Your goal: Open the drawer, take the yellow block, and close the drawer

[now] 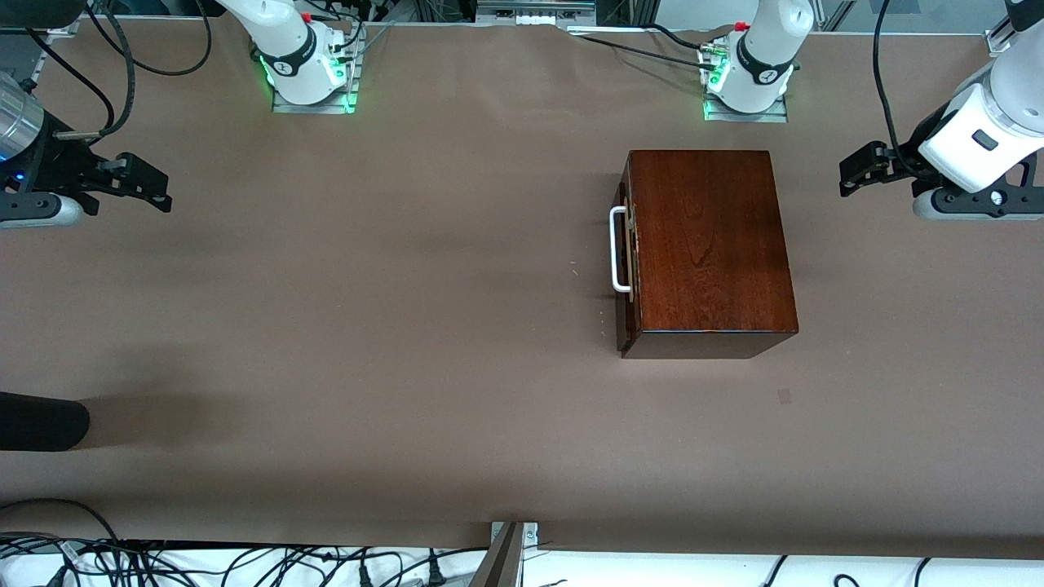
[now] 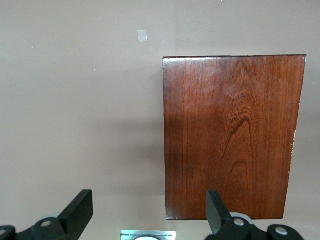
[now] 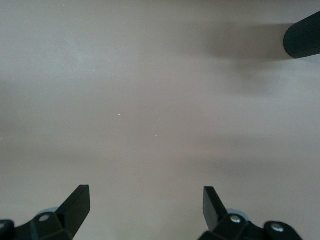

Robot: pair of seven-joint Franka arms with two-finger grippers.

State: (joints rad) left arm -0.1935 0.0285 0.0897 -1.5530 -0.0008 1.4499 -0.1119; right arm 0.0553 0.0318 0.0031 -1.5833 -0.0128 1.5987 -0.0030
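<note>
The dark mahogany box (image 1: pixel 710 244) stands on the table toward the left arm's end. Its drawer (image 1: pixel 626 269) is shut, the white bar handle (image 1: pixel 618 249) facing the right arm's end. The yellow block is hidden. My left gripper (image 1: pixel 852 175) hovers open and holds nothing, beside the box at the left arm's end of the table. In the left wrist view the box top (image 2: pixel 230 135) lies beyond the spread fingers of the left gripper (image 2: pixel 148 200). My right gripper (image 1: pixel 155 191) hangs open over bare table at the right arm's end, and the same gripper (image 3: pixel 146 197) has nothing between its fingers.
A black cylindrical object (image 1: pixel 41 421) juts in over the table at the right arm's end, also visible as a black cylinder (image 3: pixel 302 35). A small tape patch (image 1: pixel 784 396) lies nearer the front camera than the box. Cables (image 1: pixel 245 562) run along the front edge.
</note>
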